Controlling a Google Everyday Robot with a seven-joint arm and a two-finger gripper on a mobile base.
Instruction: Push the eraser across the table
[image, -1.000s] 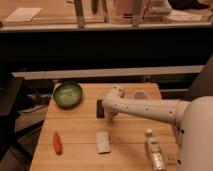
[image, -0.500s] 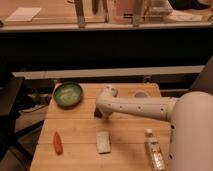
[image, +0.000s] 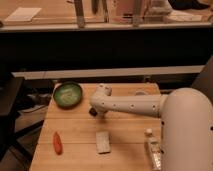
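The light wooden table (image: 75, 127) fills the lower middle of the camera view. My white arm reaches from the right across its far half. The gripper (image: 96, 109) is at the arm's left end, pointing down at the table just right of the green bowl. A small dark block, the eraser (image: 92, 113), shows at the gripper's lower left tip, touching it or nearly so. Most of the eraser is hidden by the gripper.
A green bowl (image: 67, 94) stands at the table's far left. An orange carrot-shaped thing (image: 57, 142) lies front left and a pale grey-white pad (image: 103, 141) front middle. A clear bottle (image: 152, 151) lies front right. A white cup (image: 141, 93) peeks from behind the arm.
The arm has swung left and its near part now fills more of the right side. The gripper and the dark eraser at its tip have shifted slightly left, toward the bowl.
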